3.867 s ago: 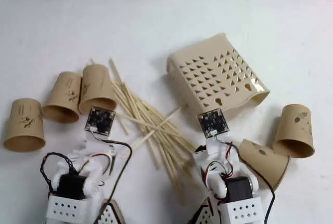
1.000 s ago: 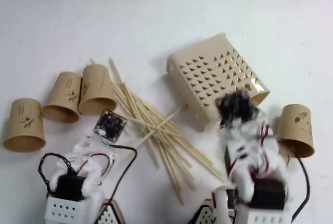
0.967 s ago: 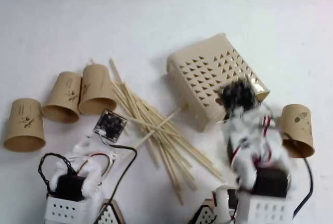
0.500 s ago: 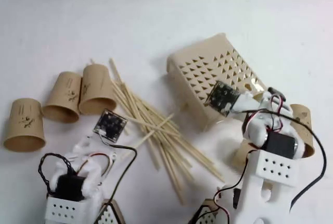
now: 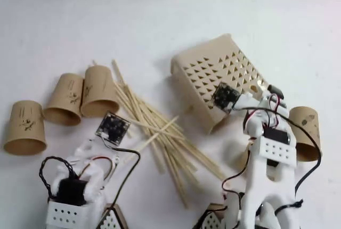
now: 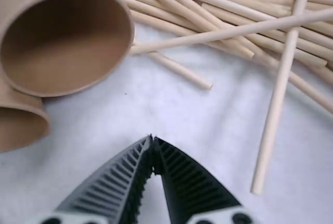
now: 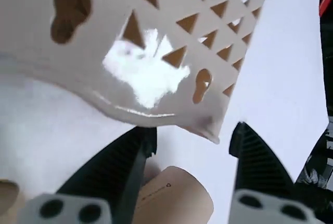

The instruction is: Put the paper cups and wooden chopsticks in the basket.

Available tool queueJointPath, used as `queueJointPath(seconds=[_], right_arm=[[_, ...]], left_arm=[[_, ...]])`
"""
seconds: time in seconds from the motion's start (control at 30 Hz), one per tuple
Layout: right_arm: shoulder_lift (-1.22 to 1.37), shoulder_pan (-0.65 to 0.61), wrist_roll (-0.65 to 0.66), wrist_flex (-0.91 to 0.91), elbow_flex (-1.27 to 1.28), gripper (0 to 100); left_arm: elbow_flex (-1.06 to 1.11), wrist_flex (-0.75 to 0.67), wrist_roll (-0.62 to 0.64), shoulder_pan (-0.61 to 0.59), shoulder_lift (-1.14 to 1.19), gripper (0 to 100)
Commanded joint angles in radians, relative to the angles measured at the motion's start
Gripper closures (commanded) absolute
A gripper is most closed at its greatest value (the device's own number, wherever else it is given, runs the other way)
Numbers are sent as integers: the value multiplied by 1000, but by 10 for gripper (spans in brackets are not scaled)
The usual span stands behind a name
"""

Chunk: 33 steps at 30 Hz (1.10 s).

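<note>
right gripper (image 7: 193, 133) (jaws spread) at basket (image 7: 156, 86) rim

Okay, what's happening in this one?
The right gripper is open at the rim of the basket, which lies tipped over on the table. The left gripper is shut, above the table beside the chopsticks and paper cups. Those in sight lie outside the basket.

You lose part of the right-hand cup (image 5: 307, 125) behind the right arm (image 5: 269, 149) | paper cup (image 7: 171, 198) between right fingers (image 7: 119, 166) runs off frame | two cups (image 6: 62, 41) (image 6: 18, 125) beyond left fingertips (image 6: 138, 161) cropped
</note>
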Motion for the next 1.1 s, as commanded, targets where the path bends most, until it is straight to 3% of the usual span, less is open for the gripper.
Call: queueJointPath(seconds=[0.0,0.07,0.23,0.33,0.6,1.07], right_arm=[[30,-31,-167,-93,-8,766],[25,-54,-216,-97,-9,799],[-48,-102,-327,-94,-9,987],[-120,-108,-391,-73,-11,945],[-196,-125,-493,216,-262,979],[-39,-220,-503,479,-646,979]], left_arm=[[-49,0,-2,5,-2,976],[-48,0,-2,5,-2,976],[-48,0,-2,5,-2,976],[-48,0,-2,5,-2,976],[-48,0,-2,5,-2,976],[-48,0,-2,5,-2,976]])
